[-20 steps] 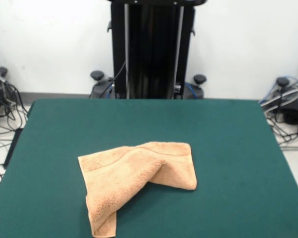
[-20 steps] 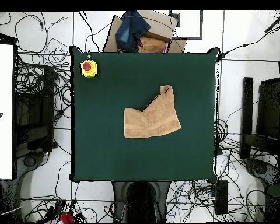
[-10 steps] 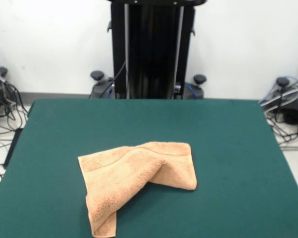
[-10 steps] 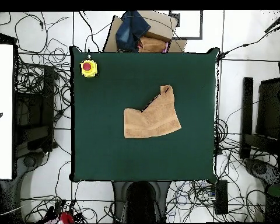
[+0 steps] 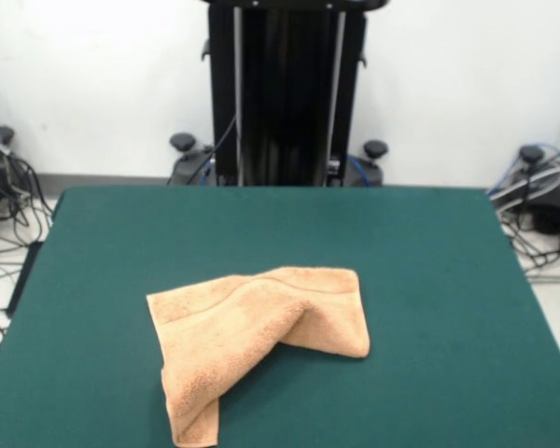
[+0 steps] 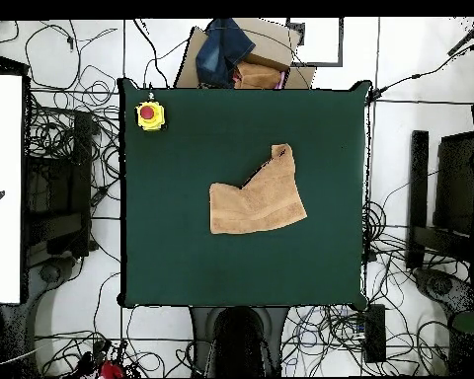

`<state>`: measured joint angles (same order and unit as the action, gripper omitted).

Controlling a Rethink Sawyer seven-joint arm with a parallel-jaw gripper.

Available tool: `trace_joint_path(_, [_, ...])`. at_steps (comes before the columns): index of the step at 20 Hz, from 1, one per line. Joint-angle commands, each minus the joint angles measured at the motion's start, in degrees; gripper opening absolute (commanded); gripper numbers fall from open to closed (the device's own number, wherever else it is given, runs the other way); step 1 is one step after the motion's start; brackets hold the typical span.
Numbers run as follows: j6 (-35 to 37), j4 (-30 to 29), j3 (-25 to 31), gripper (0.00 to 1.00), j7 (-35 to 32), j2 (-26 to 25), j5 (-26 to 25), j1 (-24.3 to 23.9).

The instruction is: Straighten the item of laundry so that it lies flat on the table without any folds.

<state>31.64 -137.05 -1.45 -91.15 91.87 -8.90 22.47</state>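
Observation:
The item of laundry (image 5: 252, 327), a peach-orange terry towel, lies folded over itself on the dark green table (image 5: 429, 280). In the front view one part is doubled over and a narrow tail runs toward the near edge at the lower left. From overhead the item of laundry (image 6: 256, 202) sits a little right of the table's (image 6: 182, 257) middle, with a corner sticking out toward the top. No arm or gripper shows in either view.
A yellow box with a red button (image 6: 149, 114) stands at the table's top left corner in the overhead view. A cardboard box with blue cloth (image 6: 236, 54) sits beyond the top edge. Cables cover the floor around the table.

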Motion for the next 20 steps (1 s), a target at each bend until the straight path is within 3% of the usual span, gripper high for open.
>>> trace_joint_path(1, [12.5, -15.1, -17.2, 1.00, -16.0, 12.8, -1.6, 0.9])
trace_joint_path(7, [16.5, -11.6, -16.0, 1.00, -15.5, 12.2, -0.5, -1.0])
trace_joint_path(14, [2.1, -13.4, -11.3, 1.00, -6.0, 1.3, 7.6, -10.1])
trace_joint_path(18, [-0.2, -9.5, -7.4, 1.00, -7.0, -3.5, 4.6, -13.9])
trace_joint_path(20, [-3.3, -8.9, -5.1, 1.00, -6.2, -6.5, 6.3, -16.5])
